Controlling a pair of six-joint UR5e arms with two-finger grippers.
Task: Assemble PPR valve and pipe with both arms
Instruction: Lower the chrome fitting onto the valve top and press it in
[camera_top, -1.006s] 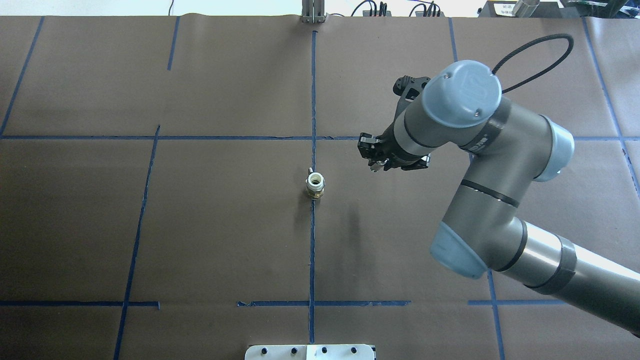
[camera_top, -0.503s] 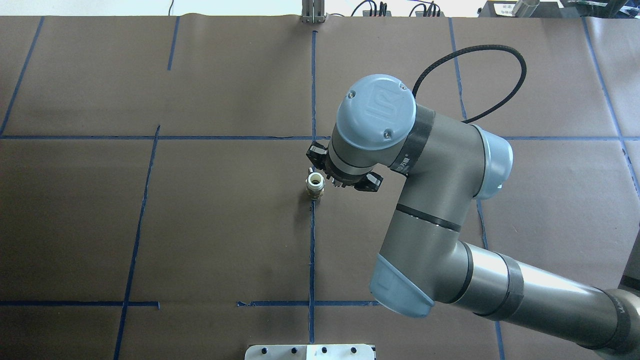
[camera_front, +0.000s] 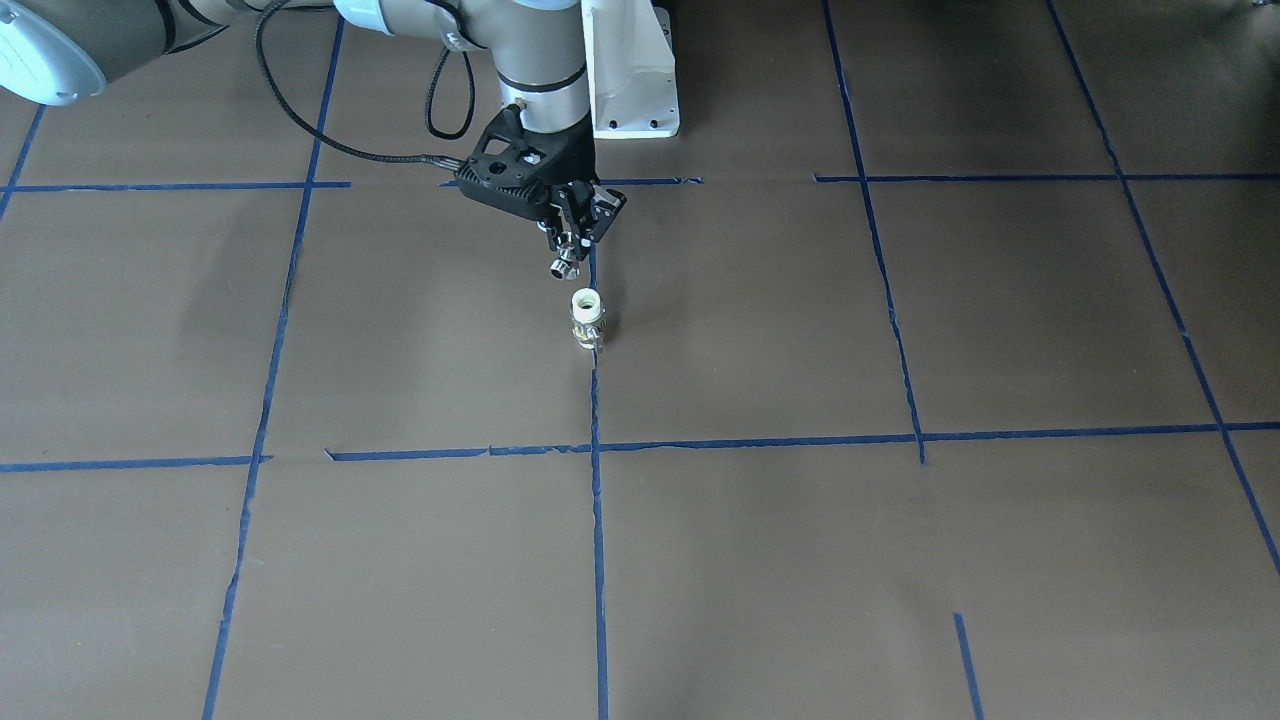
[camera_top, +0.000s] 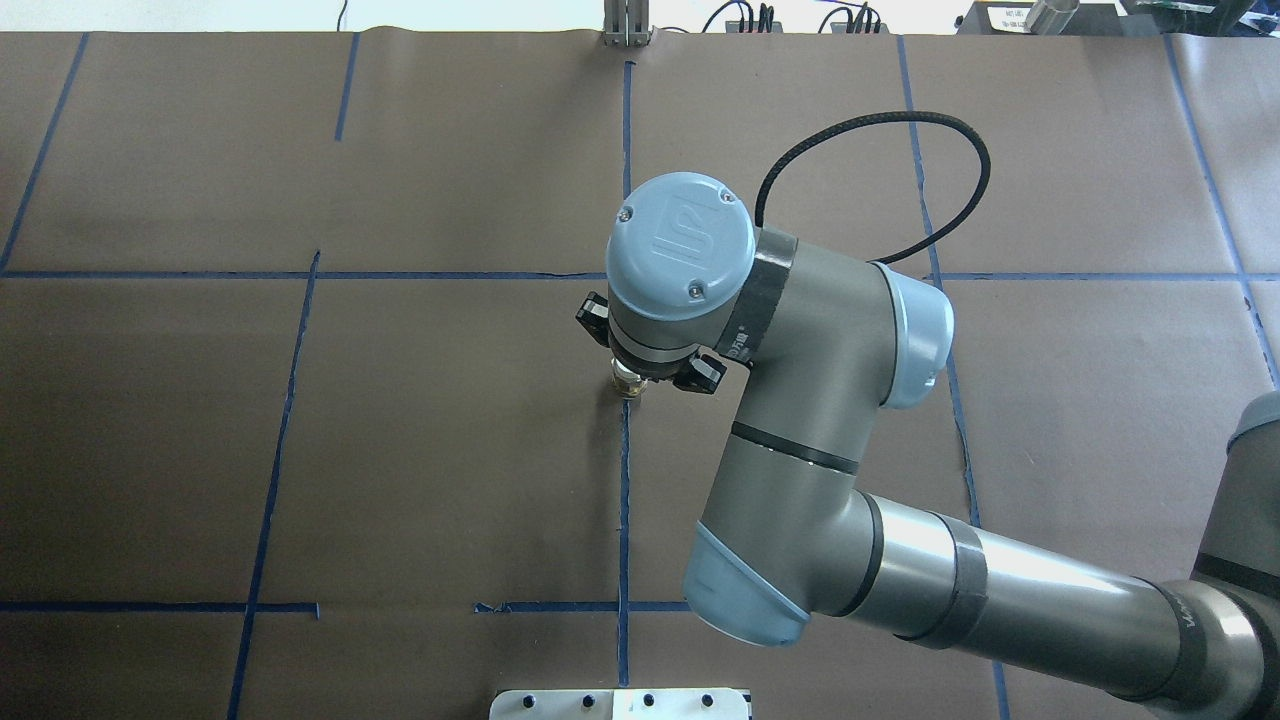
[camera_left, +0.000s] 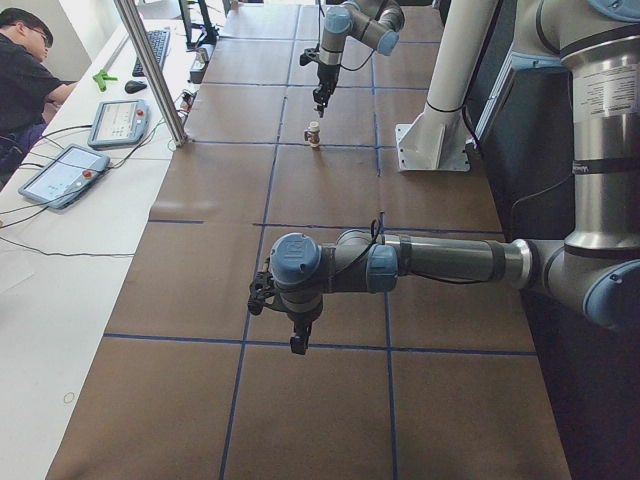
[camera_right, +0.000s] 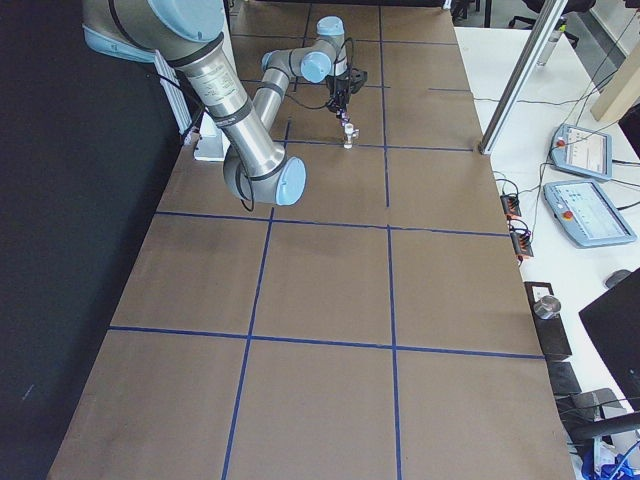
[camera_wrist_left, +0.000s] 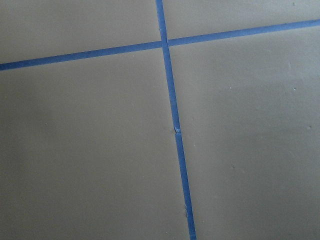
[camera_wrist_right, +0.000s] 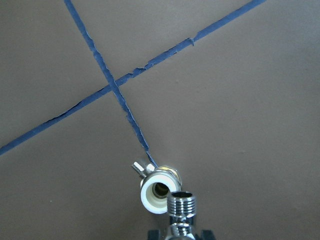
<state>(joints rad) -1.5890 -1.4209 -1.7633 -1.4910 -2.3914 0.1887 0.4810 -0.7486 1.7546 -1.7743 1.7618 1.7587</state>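
**Right arm over the valve, six views.** The PPR valve (camera_front: 586, 318) stands on a blue tape line (camera_front: 596, 520) just above mid-frame in the front-facing view. Wide brown paper of the table (camera_front: 900, 560) is left on every side, and the table's edges lie well apart from it. Its long axis is vertical, with the white open end turned upward.

The pipe (camera_front: 563, 266) is clamped in the right gripper (camera_front: 572, 238), just above the valve in the frame, with its threaded end downward and its axis near vertical. A narrow gap is seen between the two parts.

In the overhead view, the pipe is hidden under the right arm's wrist (camera_top: 680, 240), and of the valve only the lower part is visible. The valve's bore and its side stub (camera_wrist_right: 139, 167), pointed to the upper left, are revealed by the right wrist view, with the pipe's thread overlapping the rim at lower right.

The left gripper (camera_left: 298, 345) is seen only in the left side view, low at centre above the paper; whether its jaws are parted cannot be told. Only crossing tape is shown by the left wrist view.
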